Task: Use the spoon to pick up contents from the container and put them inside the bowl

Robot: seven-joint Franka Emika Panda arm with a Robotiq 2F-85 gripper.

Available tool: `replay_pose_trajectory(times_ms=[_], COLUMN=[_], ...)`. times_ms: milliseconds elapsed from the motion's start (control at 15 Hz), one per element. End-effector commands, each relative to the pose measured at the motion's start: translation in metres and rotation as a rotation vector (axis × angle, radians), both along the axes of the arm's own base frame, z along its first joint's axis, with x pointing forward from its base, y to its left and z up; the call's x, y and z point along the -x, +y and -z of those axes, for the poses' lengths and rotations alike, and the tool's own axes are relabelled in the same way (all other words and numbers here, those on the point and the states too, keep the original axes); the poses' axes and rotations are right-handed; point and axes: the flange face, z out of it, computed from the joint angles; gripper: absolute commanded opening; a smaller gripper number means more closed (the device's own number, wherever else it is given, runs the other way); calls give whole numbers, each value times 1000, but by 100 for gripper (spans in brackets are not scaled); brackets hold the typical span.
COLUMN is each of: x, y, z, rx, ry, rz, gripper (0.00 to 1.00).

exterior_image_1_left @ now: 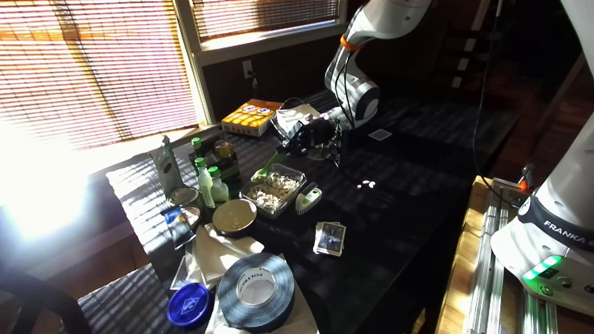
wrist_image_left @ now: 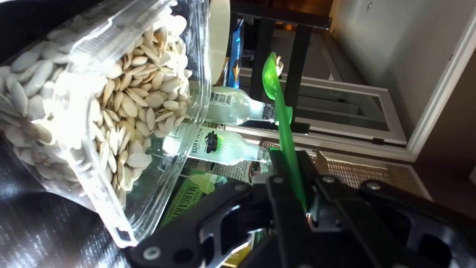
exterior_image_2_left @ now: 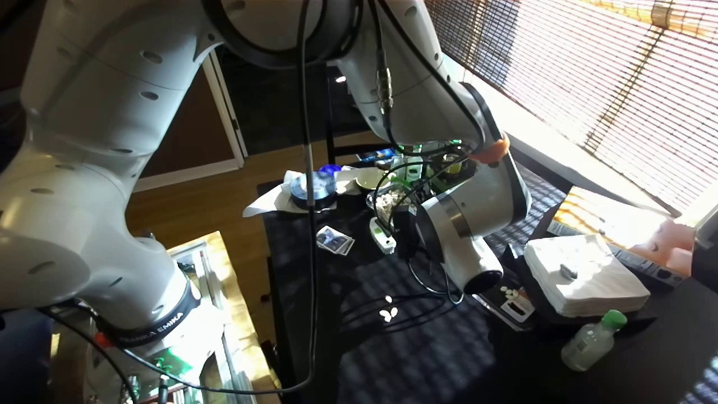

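My gripper (exterior_image_1_left: 282, 147) is shut on the handle of a green spoon (wrist_image_left: 284, 123); the fingertips (wrist_image_left: 292, 160) press it from both sides in the wrist view. The spoon's head holds a few pale seeds. In an exterior view the spoon (exterior_image_1_left: 273, 162) slants down, its head over the window-side edge of the container. The container (exterior_image_1_left: 284, 207) is a clear plastic tub full of pale seeds; it fills the left of the wrist view (wrist_image_left: 98, 186). The pale bowl (exterior_image_1_left: 229, 212) stands beside the container with a few seeds in it; it also shows in an exterior view (exterior_image_2_left: 370, 179).
Green-capped bottles (exterior_image_1_left: 204, 183) stand close behind the bowl and container. A white and green brush-like item (exterior_image_1_left: 308, 198) lies beside the container. Playing cards (exterior_image_1_left: 330, 238), a tape roll (exterior_image_1_left: 256, 292), a blue lid (exterior_image_1_left: 188, 304), loose seeds (exterior_image_1_left: 366, 184) and an orange box (exterior_image_1_left: 253, 117) lie around.
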Motion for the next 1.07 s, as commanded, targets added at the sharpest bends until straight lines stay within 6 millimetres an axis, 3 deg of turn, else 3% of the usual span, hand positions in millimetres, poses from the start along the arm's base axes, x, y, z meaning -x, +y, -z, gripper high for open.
replay_pose_trajectory(times_ms=[0, 533, 1000], x=[2, 1, 1], y=[21, 61, 76], z=[-9, -33, -44], rx=[77, 183, 249], ry=[-57, -337, -671], rz=[18, -56, -73], gripper=[3, 3, 3])
